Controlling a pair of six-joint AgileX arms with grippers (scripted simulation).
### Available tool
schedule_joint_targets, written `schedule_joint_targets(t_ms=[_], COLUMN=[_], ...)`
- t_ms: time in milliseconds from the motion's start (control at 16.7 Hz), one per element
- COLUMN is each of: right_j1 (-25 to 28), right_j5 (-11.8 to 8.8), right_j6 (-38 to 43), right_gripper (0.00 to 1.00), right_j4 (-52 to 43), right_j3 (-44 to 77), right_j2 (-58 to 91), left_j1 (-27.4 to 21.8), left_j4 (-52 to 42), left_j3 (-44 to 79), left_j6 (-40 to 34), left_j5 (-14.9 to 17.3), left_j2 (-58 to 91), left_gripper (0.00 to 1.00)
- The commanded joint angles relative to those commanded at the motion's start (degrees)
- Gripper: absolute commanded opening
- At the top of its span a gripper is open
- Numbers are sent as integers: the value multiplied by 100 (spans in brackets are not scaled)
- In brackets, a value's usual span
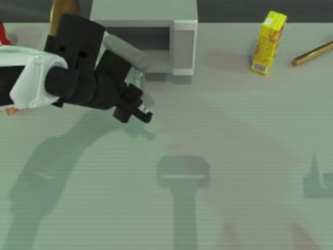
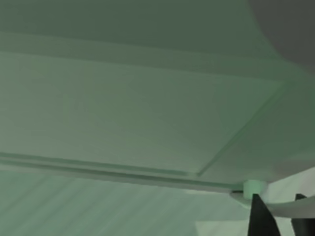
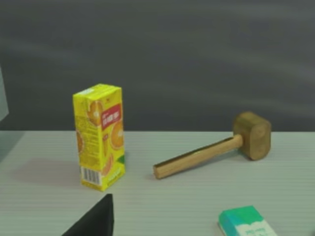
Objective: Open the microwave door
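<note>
Visibly, boxy microwave (image 1: 156, 26), translucent flat microwave door (image 1: 136, 86) ajar.

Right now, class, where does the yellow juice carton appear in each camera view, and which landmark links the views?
Top view: the juice carton stands at the upper right, right of the microwave.
Left wrist view: not in it.
Right wrist view: the carton stands upright, left of centre.
Shared landmark: the wooden mallet, whose handle lies beside the carton.

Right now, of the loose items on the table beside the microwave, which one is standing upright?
The yellow orange-juice carton stands upright on its base. The wooden mallet lies flat on its side, and the teal-and-white box lies low on the table.
</note>
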Motion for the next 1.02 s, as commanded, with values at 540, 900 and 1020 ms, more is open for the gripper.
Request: schedule_joint_targets(t_ms=[540, 900, 1020], right_j1=[0, 0, 0], right_j5=[0, 0, 0], right_j6=[0, 0, 0], right_gripper=[100, 100, 100], right_j4=[0, 0, 0], right_j3=[0, 0, 0], right_j2=[0, 0, 0], left_j1=[-9, 175, 188], left_j4=[-27, -116, -126], left_j3=[-23, -63, -68], left_j6=[31, 403, 432], left_j5=[80, 309, 326], left_j2=[-3, -71, -73], left_gripper=[0, 0, 0])
